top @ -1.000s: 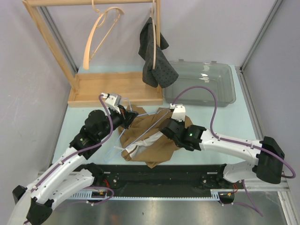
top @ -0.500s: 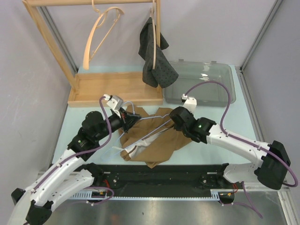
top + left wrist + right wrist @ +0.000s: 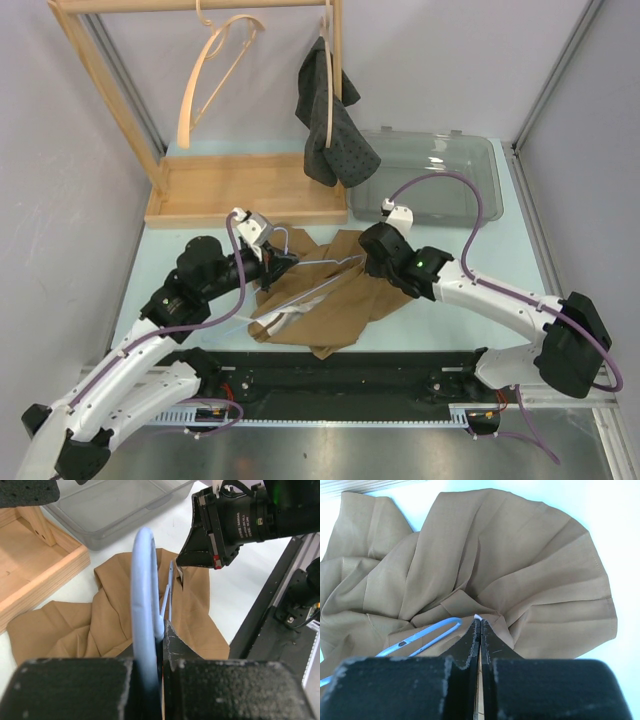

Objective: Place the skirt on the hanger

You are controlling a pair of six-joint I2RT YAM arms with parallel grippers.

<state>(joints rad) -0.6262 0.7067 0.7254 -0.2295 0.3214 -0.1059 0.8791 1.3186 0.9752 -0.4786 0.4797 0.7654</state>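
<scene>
From above, your left gripper (image 3: 277,259) was clamped on the pale blue hanger (image 3: 305,272), which lay across the tan skirt (image 3: 335,305) on the table (image 3: 480,255). Your right gripper (image 3: 364,262) sat with its jaws closed at the skirt's far edge. Behind them stood the wooden rack (image 3: 240,195) and a clear bin (image 3: 440,180).

In the left wrist view, your left gripper (image 3: 152,647) held the hanger (image 3: 142,590) between its fingers, above the crumpled skirt (image 3: 95,625). The right gripper (image 3: 178,570) pointed down at the cloth.

In the right wrist view, your right gripper (image 3: 480,627) was closed, with its tips pressed into a fold of the skirt (image 3: 520,575) beside the hanger's wire (image 3: 422,634). Whether it pinched any cloth, you could not tell.
</scene>
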